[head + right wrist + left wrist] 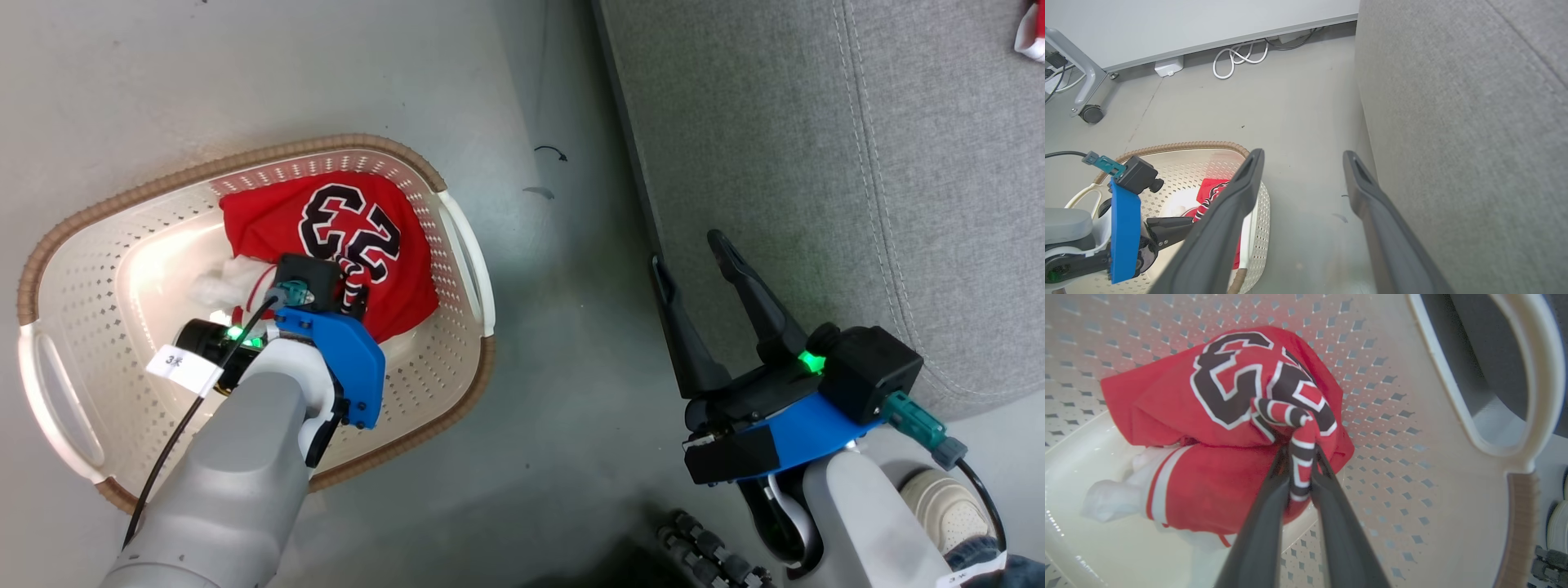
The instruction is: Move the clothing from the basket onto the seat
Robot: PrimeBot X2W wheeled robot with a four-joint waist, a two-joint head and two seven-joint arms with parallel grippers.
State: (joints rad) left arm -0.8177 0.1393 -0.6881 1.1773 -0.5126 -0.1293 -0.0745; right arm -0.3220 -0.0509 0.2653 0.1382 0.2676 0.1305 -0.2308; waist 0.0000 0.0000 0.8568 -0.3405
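The clothing is lying bunched at one end of the basket (98,261). The numbered jersey (1180,404) is resting on top of a second red garment (1216,490) with white trim. The left end effector (1301,453) is reaching down into the basket, its fingers clamping together on a fold of the jersey's striped trim. Judging by this, the grasp is being made but the lift is not yet begun, since both garments are sitting on the basket floor.

The seat (816,163) is standing just beside the basket, across a strip of floor (571,327). A red-and-white scrap (1030,33) is showing on the seat at the picture's edge, too little to identify. The right end effector (687,249) is hovering by the seat's edge with its fingers spread apart, carrying nothing. Most of the task appears to be remaining.
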